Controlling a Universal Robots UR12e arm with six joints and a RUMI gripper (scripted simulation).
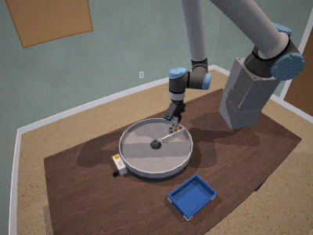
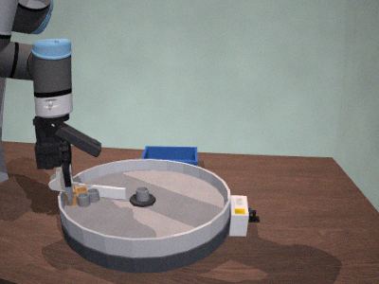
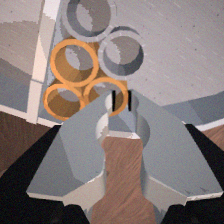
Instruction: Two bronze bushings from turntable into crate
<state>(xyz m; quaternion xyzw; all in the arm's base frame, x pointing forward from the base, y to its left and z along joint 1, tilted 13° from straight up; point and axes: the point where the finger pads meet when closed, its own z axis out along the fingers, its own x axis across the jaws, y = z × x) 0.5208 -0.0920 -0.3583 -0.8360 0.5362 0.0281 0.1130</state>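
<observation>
The turntable [image 1: 156,175] [image 2: 142,243] holds three bronze bushings standing upright in a cluster, between its rim and a white bar. In the wrist view, one bronze bushing [image 3: 95,62] is upper, one [image 3: 46,102] is lower left, and one [image 3: 107,79] is lower right. Two grey bushings [image 3: 122,71] [image 3: 87,31] stand against the cluster. My gripper [image 1: 174,124] [image 2: 70,201] [image 3: 121,91] is shut to a narrow gap, with nothing seen held. Its tips are low at the rim, overlapping the lower-right bronze bushing in the wrist view; contact is unclear. The blue crate [image 1: 192,196] [image 2: 171,153] looks empty.
The white bar [image 1: 172,135] [image 2: 111,192] [image 3: 40,60] reaches inward from the rim beside the bushings. A dark hub [image 1: 156,144] [image 2: 142,200] stands at the turntable's centre. A white box [image 1: 120,164] [image 2: 239,222] is fixed to the outer wall.
</observation>
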